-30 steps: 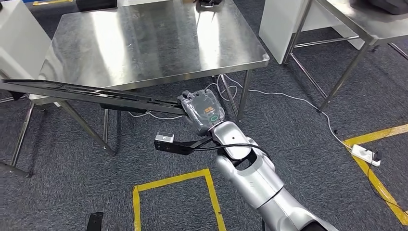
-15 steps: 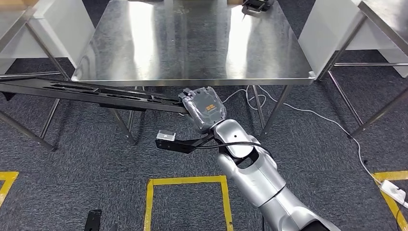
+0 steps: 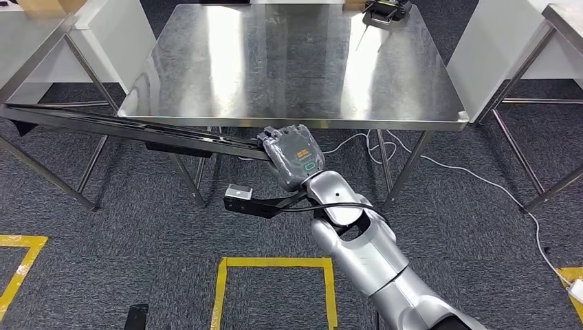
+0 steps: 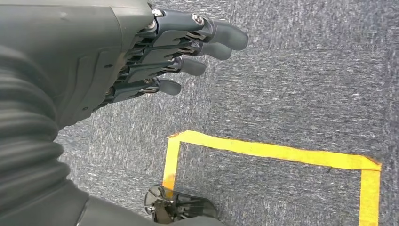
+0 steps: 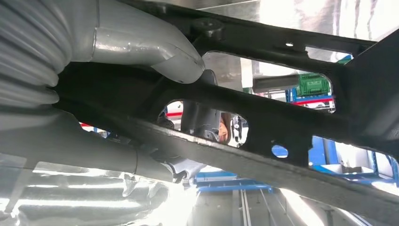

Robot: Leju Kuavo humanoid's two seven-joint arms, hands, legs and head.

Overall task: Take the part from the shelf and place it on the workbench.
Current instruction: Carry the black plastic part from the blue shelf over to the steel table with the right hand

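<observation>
Black part held short of the steel bench

Black, long and flat, the part point(image 3: 130, 129) runs level from the right hand point(image 3: 292, 157) out to the robot's left, its far end reaching the picture's edge. It hangs above the grey carpet point(image 3: 137, 227), in front of and just below the near edge of the bench point(image 3: 289, 69); no part of it rests on the steel top. Right hand grips the near end of the part, fingers wrapped over it; in the right wrist view the thumb point(image 5: 141, 47) presses on the slotted black frame point(image 5: 282, 117). Left hand point(image 4: 141, 61) hangs over the carpet, holding nothing, fingers point(image 4: 216, 35) fairly straight, side by side. Yellow tape point(image 3: 275, 262) marks a square on the floor before the robot. Small dark object point(image 3: 385, 10) sits at the far right corner of the bench
</observation>
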